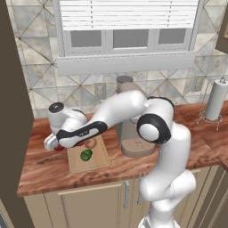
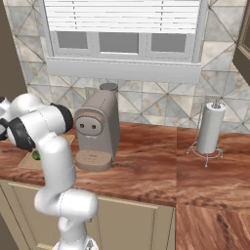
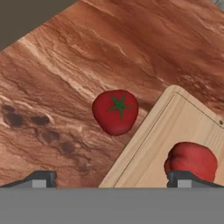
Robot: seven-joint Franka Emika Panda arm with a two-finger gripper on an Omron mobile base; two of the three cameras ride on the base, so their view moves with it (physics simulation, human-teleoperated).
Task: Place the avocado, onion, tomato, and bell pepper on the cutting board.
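Observation:
The red tomato (image 3: 115, 111) with its green stem star lies on the wood counter, just off the cutting board's (image 3: 175, 131) left edge. My gripper (image 3: 111, 180) hovers open above it, one fingertip (image 3: 40, 178) over the counter and the other beside the red bell pepper (image 3: 190, 160), which rests on the board. In the left base view the hand (image 1: 50, 142) hangs over the tomato (image 1: 58, 147) at the board's (image 1: 100, 160) far left corner. The green avocado (image 1: 86, 155) and tan onion (image 1: 90, 143) sit on the board. The avocado (image 2: 35, 156) peeks out behind my arm.
A grey coffee machine (image 1: 133, 138) stands right of the board, close to my elbow. A paper towel holder (image 1: 213, 101) stands far right. A dark cabinet wall (image 1: 11, 111) borders the counter on the left. The counter's front edge (image 1: 89, 182) runs just below the board.

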